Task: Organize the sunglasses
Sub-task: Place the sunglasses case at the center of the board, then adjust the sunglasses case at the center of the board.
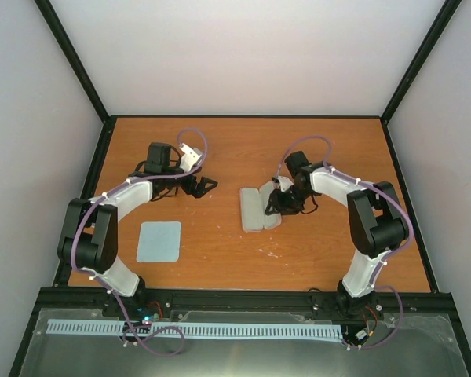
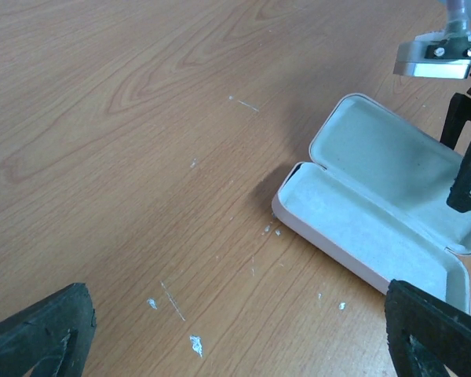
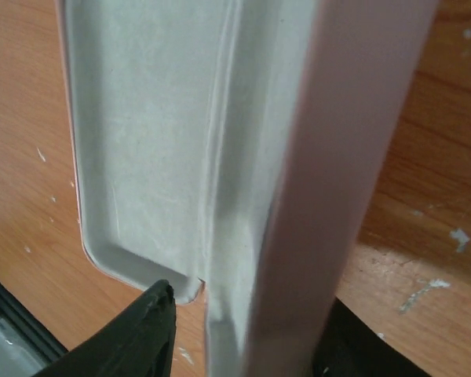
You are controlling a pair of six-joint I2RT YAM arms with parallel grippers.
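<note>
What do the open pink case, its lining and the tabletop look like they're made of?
The case looks like hard plastic or faux leather: a smooth, matte pink shell. Its lining seems felt-like fabric, pale grey and faintly fuzzy. The tabletop is wood or wood-look laminate: orange-brown grain, white scuffs.

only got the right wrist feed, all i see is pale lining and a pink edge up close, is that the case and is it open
observer: yes, it's the pink case, lying fully open on the table; both lined halves look empty from the left wrist.
operator: where's the cloth
observer: the blue-grey cloth lies flat on the near left part of the table, well apart from the case.
operator: left gripper busy?
observer: no, the left gripper is open, with only bare wood between its fingers.
</note>
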